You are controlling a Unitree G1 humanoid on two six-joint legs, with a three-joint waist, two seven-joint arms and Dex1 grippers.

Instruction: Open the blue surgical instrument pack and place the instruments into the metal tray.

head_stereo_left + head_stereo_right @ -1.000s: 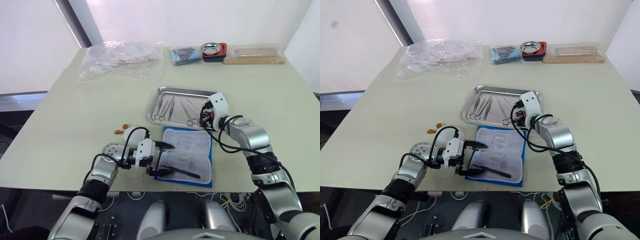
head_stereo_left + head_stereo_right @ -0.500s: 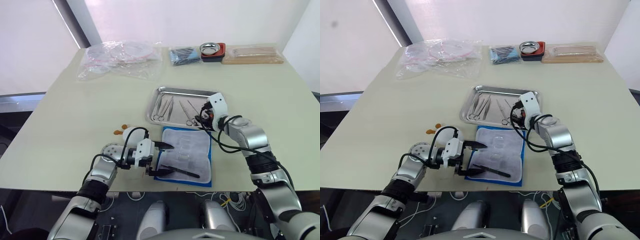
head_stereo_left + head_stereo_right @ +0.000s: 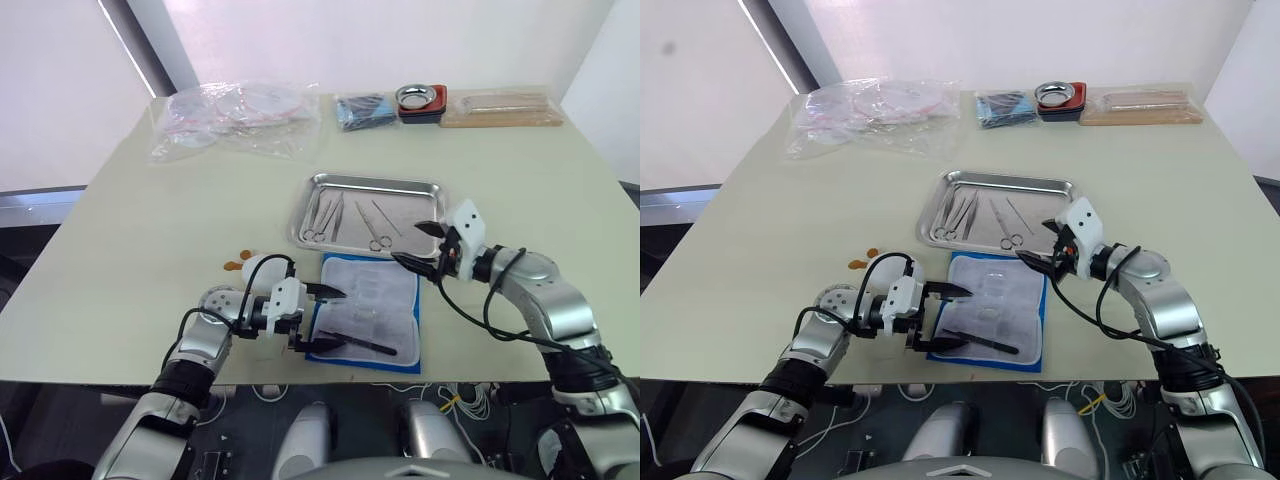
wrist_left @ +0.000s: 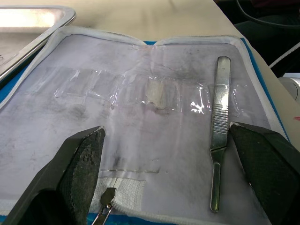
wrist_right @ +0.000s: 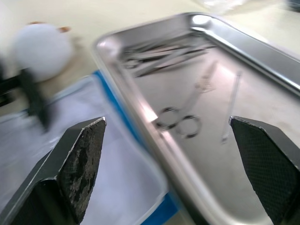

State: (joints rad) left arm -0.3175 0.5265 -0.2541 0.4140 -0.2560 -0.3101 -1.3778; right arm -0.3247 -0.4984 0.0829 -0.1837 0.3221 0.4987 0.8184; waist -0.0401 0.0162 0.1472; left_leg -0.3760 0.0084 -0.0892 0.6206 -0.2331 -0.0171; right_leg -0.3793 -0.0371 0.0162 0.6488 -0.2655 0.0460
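1. The blue surgical instrument pack [image 3: 368,312] lay unfolded near the table's [image 3: 150,230] front edge, just in front of the metal tray [image 3: 368,212].
2. Several instruments [image 3: 350,215] already lay in the tray.
3. One scalpel handle [image 4: 218,117] remained on the pack.
4. Left gripper [image 3: 318,316] straddled the pack's left edge, jaws released; right gripper [image 3: 418,245], jaws released and empty, hovered beside the tray's front right corner.

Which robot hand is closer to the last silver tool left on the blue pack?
Left. The left end effector straddles the scalpel handle; the right end effector hovers beside the metal tray.
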